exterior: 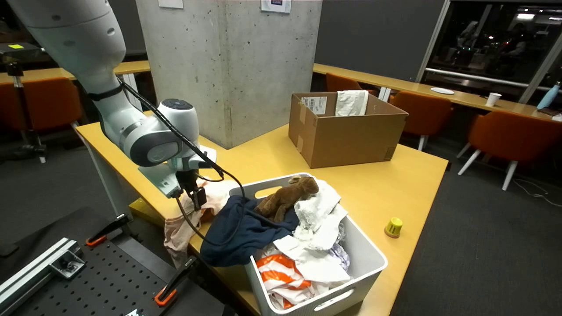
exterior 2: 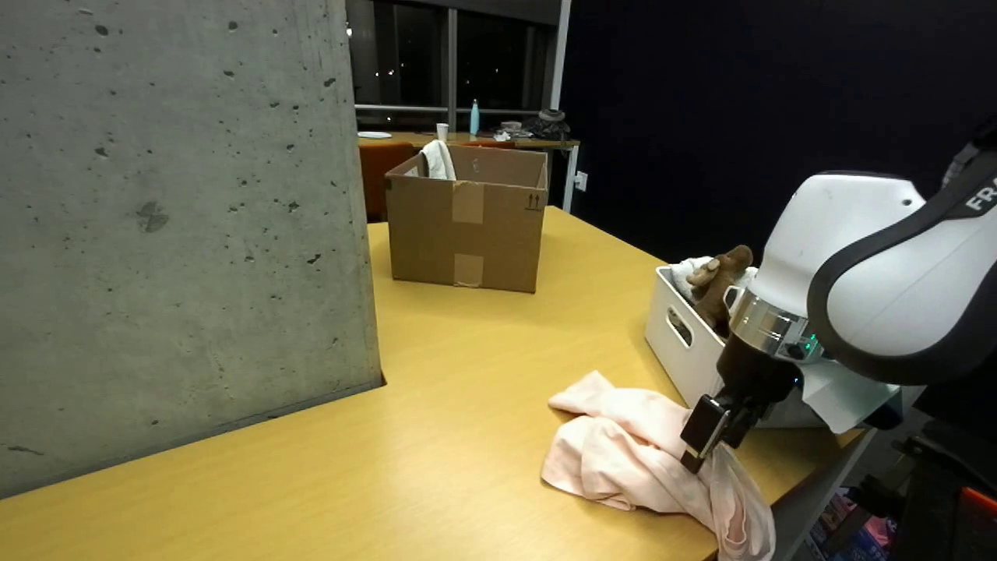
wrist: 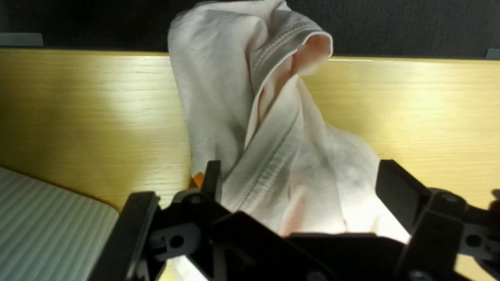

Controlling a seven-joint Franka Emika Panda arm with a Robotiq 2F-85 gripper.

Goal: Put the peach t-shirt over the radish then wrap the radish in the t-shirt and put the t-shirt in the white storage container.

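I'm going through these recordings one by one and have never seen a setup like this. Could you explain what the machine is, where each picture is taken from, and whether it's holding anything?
The machine is a single robot arm ending in a black gripper. Two pictures are exterior views, from cameras standing outside the robot; the wrist view comes from a camera on the arm itself, looking past the gripper.

On the yellow table are a peach t-shirt, partly hanging over the edge, a white storage container holding cloths and a brown plush toy, a cardboard box and a small yellow object.

Nothing appears held: the jaws stand apart, with the t-shirt showing between them.
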